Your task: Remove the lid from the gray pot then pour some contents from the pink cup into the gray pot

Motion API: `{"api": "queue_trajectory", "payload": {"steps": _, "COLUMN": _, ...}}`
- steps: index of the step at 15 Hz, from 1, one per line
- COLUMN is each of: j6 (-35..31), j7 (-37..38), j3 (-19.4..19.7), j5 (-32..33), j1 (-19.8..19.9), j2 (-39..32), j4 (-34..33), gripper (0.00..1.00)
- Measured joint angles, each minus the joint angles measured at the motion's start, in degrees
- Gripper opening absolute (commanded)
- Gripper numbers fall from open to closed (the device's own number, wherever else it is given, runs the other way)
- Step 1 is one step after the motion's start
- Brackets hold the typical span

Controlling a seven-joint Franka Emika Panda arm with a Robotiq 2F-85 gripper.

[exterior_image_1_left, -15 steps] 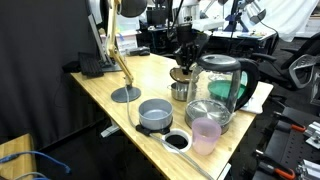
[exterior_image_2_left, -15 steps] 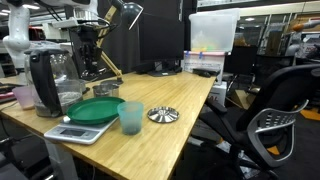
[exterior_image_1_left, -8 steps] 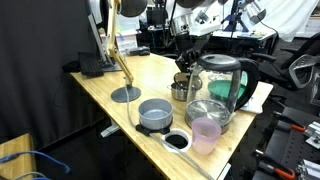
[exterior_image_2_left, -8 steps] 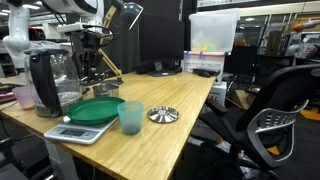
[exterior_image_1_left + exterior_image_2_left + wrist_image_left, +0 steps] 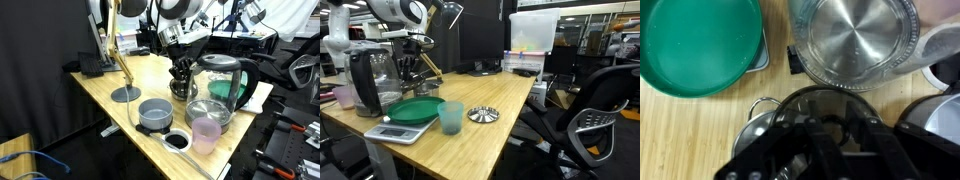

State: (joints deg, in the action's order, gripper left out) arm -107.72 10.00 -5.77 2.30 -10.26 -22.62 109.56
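The small squat round pot [image 5: 155, 114] with matte blue-gray sides sits near the front edge of the light wooden table [image 5: 100, 85]. It is low and wide, its top a paler gray hollow inside a thin rim. Just beside it lies a flat black ring in a white rim [image 5: 177, 140], and next to that stands the translucent pale pink plastic tumbler [image 5: 205, 133] — upright, slightly tapered, taller than the pot. I hang well back from all three, my gripper [image 5: 181, 80] pointing down over a small shiny steel cup [image 5: 758, 122] beside the clear glass kettle [image 5: 225, 82]. In the wrist view my fingers are dark — they stand a little apart and grip something.
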Motion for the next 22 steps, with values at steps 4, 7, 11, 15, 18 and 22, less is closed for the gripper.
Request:
{"api": "queue_trajectory", "payload": {"steps": 4, "j6": 2.16, "j7": 0.00, "j3": -0.01, "j5": 0.03, "j1": -0.70, "j2": -2.60, "j4": -3.09, "gripper": 0.12}}
{"api": "queue_trajectory", "payload": {"steps": 7, "j6": 3.09, "j7": 0.00, "j3": -0.01, "j5": 0.03, "j1": -0.95, "j2": -3.66, "j4": -4.51, "gripper": 0.16}}
{"api": "queue_trajectory", "payload": {"steps": 11, "j6": 4.09, "j7": 0.01, "j3": -0.01, "j5": 0.03, "j1": -1.28, "j2": -4.65, "j4": -5.74, "gripper": 0.28}}
{"api": "queue_trajectory", "payload": {"steps": 15, "j6": 4.47, "j7": 0.56, "j3": -0.01, "j5": 0.13, "j1": -1.66, "j2": -6.25, "j4": -7.09, "gripper": 0.70}}
{"api": "queue_trajectory", "payload": {"steps": 18, "j6": 4.52, "j7": 0.67, "j3": -0.02, "j5": 0.13, "j1": -1.91, "j2": -7.53, "j4": -7.63, "gripper": 0.92}}
{"api": "queue_trajectory", "payload": {"steps": 22, "j6": 4.52, "j7": 0.74, "j3": -0.01, "j5": 0.14, "j1": -2.55, "j2": -7.90, "j4": -8.53, "gripper": 1.00}}
